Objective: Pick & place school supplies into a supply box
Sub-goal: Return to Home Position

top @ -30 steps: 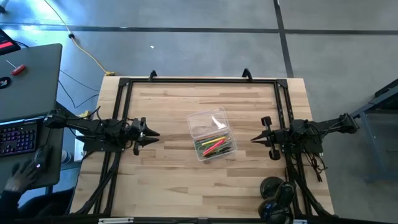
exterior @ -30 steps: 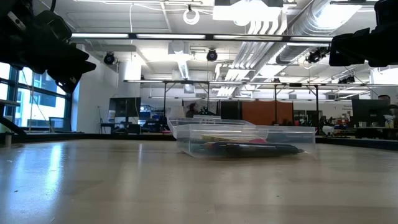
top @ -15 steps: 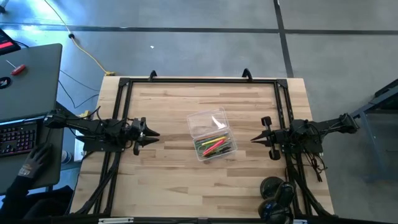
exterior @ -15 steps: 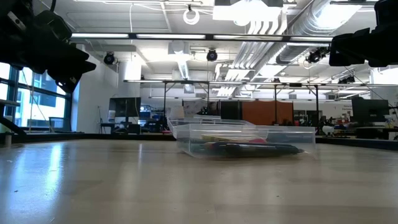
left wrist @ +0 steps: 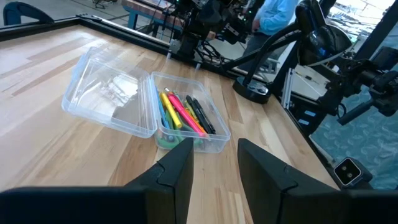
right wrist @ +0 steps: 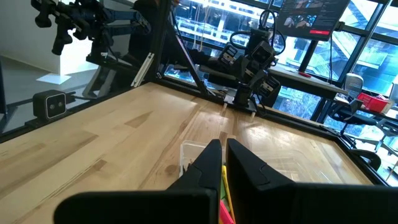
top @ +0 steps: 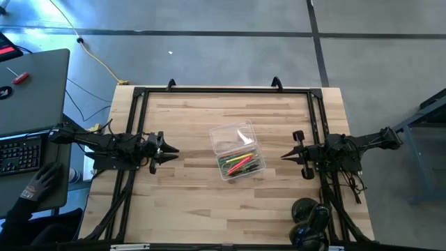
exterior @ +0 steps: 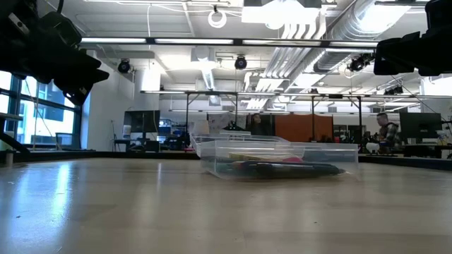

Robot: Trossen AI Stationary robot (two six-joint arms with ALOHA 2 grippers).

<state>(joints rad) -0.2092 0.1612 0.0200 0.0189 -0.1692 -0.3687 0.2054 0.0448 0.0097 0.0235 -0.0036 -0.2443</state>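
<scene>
The supply box [top: 240,166] is a clear plastic tray resting flat on the middle of the table, its hinged lid [top: 232,137] lying open on the far side. Yellow, pink, green and dark pens [left wrist: 183,112] lie inside, with something green [left wrist: 165,138] at one end. In the low view the box [exterior: 279,159] shows the supplies through its wall. My left gripper [top: 174,150] hovers open to the box's left and points at it. My right gripper [top: 284,155] hovers shut to its right. Neither touches anything.
A bulky black object [top: 310,219] sits at the table's near right corner. A black frame rail [top: 223,90] runs along the table's edges. Off the left side are a monitor [top: 31,87], a keyboard and a person's hand [top: 38,183]. Bare wood surrounds the box.
Both arms and the box have kept still. The person's hand off the table's left side has shifted onto the mouse.
</scene>
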